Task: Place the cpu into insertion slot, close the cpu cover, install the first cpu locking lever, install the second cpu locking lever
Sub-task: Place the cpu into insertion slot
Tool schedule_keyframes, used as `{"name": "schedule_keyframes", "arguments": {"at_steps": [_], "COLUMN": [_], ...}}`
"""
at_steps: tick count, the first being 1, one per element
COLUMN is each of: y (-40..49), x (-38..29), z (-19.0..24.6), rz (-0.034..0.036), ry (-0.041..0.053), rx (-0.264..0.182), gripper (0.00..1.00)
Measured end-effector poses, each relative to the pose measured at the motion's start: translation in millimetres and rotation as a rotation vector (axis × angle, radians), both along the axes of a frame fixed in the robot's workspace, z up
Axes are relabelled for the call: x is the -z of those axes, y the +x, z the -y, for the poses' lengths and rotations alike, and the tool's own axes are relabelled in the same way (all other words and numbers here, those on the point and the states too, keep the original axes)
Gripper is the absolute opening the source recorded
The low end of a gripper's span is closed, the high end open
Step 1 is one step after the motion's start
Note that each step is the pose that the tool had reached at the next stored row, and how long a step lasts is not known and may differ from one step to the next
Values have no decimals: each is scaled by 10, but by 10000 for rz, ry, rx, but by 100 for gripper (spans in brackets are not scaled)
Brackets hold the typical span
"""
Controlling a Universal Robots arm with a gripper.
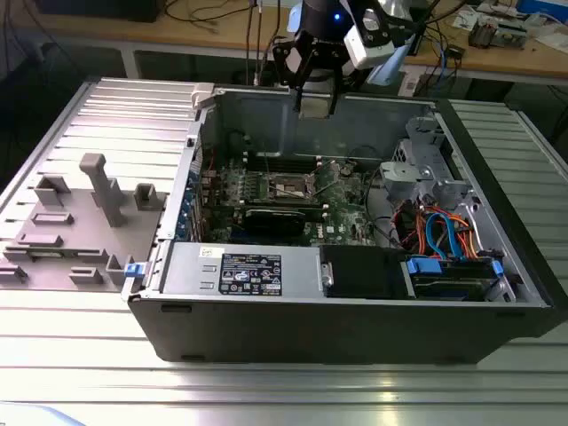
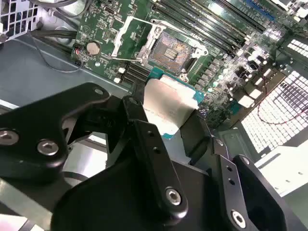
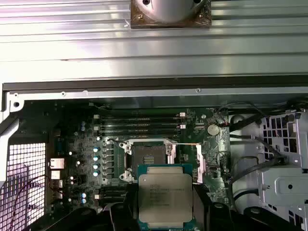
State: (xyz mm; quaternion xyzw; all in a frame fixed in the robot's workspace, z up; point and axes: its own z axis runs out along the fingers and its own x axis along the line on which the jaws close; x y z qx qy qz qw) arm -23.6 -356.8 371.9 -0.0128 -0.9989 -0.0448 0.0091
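Note:
My gripper (image 1: 315,96) hangs above the motherboard in the open computer case, shut on the cpu (image 3: 165,195), a flat square chip with a silver-grey top and green edge. In the second wrist view the cpu (image 2: 166,103) sits between the black fingers (image 2: 139,120). Below it on the green motherboard lies the insertion slot (image 3: 147,159), a dark square socket with a silvery rim, bare inside; it also shows as the slot (image 2: 173,48) and the slot (image 1: 291,186). The cpu cover (image 2: 132,36) stands swung open beside the socket. Thin wire levers run along the socket's sides.
Long black memory slots (image 3: 139,126) lie beside the socket. A power supply box (image 1: 253,271) fills the case front. A drive cage with blue and orange cables (image 1: 444,235) sits at the exterior view's right. A grey fixture plate (image 1: 80,222) lies outside the case, at the exterior view's left.

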Motion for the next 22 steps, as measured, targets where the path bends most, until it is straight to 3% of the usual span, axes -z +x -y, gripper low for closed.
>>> {"name": "schedule_keyframes", "arguments": {"at_steps": [2, 5, 18, 22], "y": [1, 0, 0, 0], "x": [0, 5, 6, 6], "z": [0, 0, 0, 0], "rz": [0, -1, 0, 0], "ry": [0, 0, 0, -1], "rx": [76, 912, 991, 1294], "gripper": [54, 54, 54, 54]}}
